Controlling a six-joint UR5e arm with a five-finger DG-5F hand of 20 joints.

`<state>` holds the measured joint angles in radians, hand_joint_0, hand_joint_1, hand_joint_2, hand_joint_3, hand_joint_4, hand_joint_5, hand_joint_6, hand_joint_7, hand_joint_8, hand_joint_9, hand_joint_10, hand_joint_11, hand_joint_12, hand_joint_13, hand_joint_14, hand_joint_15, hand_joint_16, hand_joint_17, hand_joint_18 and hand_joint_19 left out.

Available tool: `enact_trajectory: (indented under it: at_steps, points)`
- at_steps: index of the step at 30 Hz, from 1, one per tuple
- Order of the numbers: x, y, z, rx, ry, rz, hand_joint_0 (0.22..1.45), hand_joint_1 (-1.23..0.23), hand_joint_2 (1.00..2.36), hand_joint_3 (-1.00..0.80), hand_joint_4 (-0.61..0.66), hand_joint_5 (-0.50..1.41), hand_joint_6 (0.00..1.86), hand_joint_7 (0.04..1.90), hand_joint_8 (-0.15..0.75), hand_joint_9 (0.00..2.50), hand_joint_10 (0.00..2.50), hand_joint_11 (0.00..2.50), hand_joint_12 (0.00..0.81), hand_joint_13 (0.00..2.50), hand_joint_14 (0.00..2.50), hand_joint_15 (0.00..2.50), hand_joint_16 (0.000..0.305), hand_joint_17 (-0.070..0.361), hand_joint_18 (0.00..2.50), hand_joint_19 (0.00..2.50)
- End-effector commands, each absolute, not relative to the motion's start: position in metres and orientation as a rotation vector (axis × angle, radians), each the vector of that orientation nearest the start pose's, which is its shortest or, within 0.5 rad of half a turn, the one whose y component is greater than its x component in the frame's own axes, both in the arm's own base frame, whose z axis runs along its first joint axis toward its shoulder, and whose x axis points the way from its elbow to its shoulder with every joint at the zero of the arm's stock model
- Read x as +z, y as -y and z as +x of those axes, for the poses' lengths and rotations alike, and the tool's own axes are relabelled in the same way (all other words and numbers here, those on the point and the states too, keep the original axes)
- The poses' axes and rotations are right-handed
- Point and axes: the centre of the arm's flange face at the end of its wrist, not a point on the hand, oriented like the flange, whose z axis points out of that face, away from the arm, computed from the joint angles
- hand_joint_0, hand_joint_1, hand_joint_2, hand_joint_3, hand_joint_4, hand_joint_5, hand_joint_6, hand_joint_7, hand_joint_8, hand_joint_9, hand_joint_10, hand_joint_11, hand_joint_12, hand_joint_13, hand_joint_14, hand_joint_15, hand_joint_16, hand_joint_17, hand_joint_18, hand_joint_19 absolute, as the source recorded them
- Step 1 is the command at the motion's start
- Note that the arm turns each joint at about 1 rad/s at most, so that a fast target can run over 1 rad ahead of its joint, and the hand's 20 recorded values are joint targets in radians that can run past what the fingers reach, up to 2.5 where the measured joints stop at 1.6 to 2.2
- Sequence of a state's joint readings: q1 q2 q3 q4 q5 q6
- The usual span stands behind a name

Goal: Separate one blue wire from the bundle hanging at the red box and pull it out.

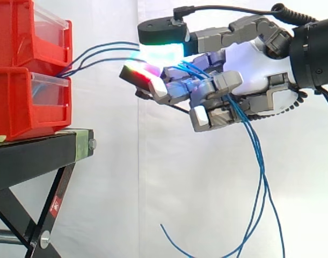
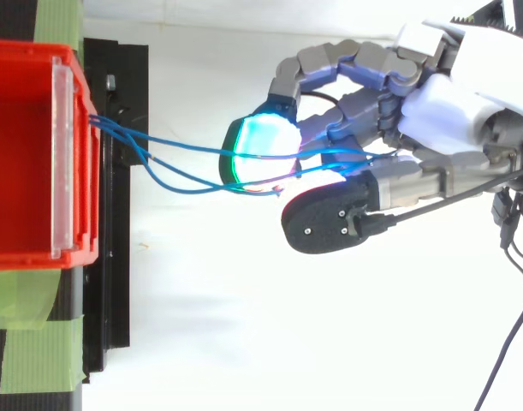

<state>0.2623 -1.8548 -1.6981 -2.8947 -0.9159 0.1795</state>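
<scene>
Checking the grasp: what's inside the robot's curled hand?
Several blue wires pass through the hand, stretched from the red bins and trailing below it. The fingers cover where they are pinched.

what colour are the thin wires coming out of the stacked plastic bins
Blue, clearest on the thin wires in the top view.

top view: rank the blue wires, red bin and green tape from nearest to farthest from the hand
1. blue wires: held in the curled fingers of the hand, at the right.
2. red bin: at the left edge, where the wires start.
3. green tape: bottom-left corner, past the bin.
</scene>
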Motion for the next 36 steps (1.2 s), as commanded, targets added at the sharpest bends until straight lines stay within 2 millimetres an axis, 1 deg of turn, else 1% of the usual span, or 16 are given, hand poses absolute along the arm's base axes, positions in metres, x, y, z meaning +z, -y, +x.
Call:
enact_trajectory:
  at_steps: [1, 2, 4, 6, 7, 8, 11, 16, 19, 24, 26, 27, 29, 32, 36]
  points:
    - [0.3025, 0.0473, 0.572, 0.92, -0.93, 1.53, 0.63, -1.03, 1.02, -0.27, 0.14, -0.2, 0.83, 1.03, 0.307, 0.75, 0.01, 1.18, 0.353, 0.72, 1.65, 1.24, 0.046, 0.104, 0.83, 1.28]
    - [0.3025, 0.0473, 0.572, 0.92, -0.93, 1.53, 0.62, -1.02, 1.01, -0.33, 0.14, -0.2, 0.83, 1.01, 0.314, 0.76, 0.01, 1.18, 0.357, 0.72, 1.65, 1.22, 0.046, 0.104, 0.83, 1.28]
    - [0.3025, 0.0473, 0.572, 0.92, -0.93, 1.53, 0.59, -0.93, 1.01, -0.42, 0.16, -0.2, 0.83, 1.01, 0.328, 0.8, 0.01, 1.18, 0.356, 0.74, 1.65, 1.21, 0.047, 0.106, 0.86, 1.28]
    - [0.3026, 0.0472, 0.5721, 0.921, -0.929, 1.529, 0.57, -0.86, 1.0, -0.47, 0.17, -0.19, 0.83, 1.0, 0.336, 0.82, 0.01, 1.18, 0.359, 0.76, 1.67, 1.19, 0.048, 0.109, 0.89, 1.27]
    - [0.3028, 0.0471, 0.5725, 0.924, -0.927, 1.528, 0.57, -0.8, 1.0, -0.48, 0.18, -0.19, 0.83, 1.0, 0.343, 0.83, 0.01, 1.18, 0.364, 0.78, 1.68, 1.18, 0.048, 0.109, 0.9, 1.27]
    - [0.3029, 0.0471, 0.5726, 0.925, -0.925, 1.528, 0.57, -0.77, 1.0, -0.48, 0.18, -0.19, 0.83, 1.0, 0.34, 0.84, 0.01, 1.17, 0.359, 0.78, 1.67, 1.18, 0.048, 0.109, 0.91, 1.27]
    - [0.3034, 0.047, 0.5734, 0.93, -0.918, 1.525, 0.58, -0.74, 1.0, -0.44, 0.19, -0.19, 0.82, 1.01, 0.347, 0.85, 0.01, 1.18, 0.358, 0.81, 1.66, 1.18, 0.048, 0.108, 0.92, 1.26]
    - [0.3035, 0.0468, 0.5736, 0.929, -0.921, 1.522, 0.62, -0.79, 1.01, -0.34, 0.18, -0.18, 0.82, 1.03, 0.342, 0.87, 0.01, 1.18, 0.359, 0.83, 1.64, 1.2, 0.047, 0.106, 0.95, 1.27]
    - [0.3035, 0.0468, 0.5736, 0.929, -0.921, 1.522, 0.62, -0.8, 1.02, -0.27, 0.19, -0.18, 0.84, 1.03, 0.348, 0.88, 0.01, 1.19, 0.353, 0.83, 1.62, 1.21, 0.047, 0.105, 0.95, 1.27]
    - [0.3035, 0.0471, 0.5735, 0.927, -0.919, 1.522, 0.61, -0.8, 1.02, -0.2, 0.16, -0.18, 0.85, 1.03, 0.347, 0.88, 0.01, 1.2, 0.359, 0.84, 1.62, 1.21, 0.048, 0.107, 0.95, 1.26]
    - [0.3035, 0.0471, 0.5735, 0.927, -0.919, 1.522, 0.61, -0.83, 1.03, -0.16, 0.14, -0.18, 0.85, 1.06, 0.346, 0.87, 0.01, 1.2, 0.36, 0.84, 1.62, 1.22, 0.048, 0.108, 0.95, 1.27]
    - [0.3035, 0.0471, 0.5735, 0.927, -0.919, 1.522, 0.61, -0.85, 1.03, -0.14, 0.15, -0.19, 0.85, 1.05, 0.345, 0.87, 0.01, 1.2, 0.362, 0.83, 1.62, 1.23, 0.048, 0.107, 0.94, 1.27]
    - [0.3035, 0.047, 0.5736, 0.928, -0.92, 1.522, 0.62, -0.88, 1.03, -0.09, 0.17, -0.19, 0.86, 1.06, 0.334, 0.84, 0.01, 1.21, 0.36, 0.81, 1.61, 1.25, 0.048, 0.107, 0.91, 1.27]
    - [0.3035, 0.047, 0.5736, 0.928, -0.92, 1.522, 0.61, -0.91, 1.03, -0.02, 0.16, -0.2, 0.86, 1.06, 0.321, 0.79, 0.01, 1.2, 0.361, 0.76, 1.64, 1.24, 0.047, 0.107, 0.87, 1.28]
    - [0.3035, 0.0468, 0.5736, 0.929, -0.921, 1.522, 0.6, -0.93, 1.03, -0.01, 0.15, -0.22, 0.86, 1.05, 0.31, 0.72, 0.01, 1.19, 0.364, 0.7, 1.65, 1.24, 0.047, 0.107, 0.81, 1.28]
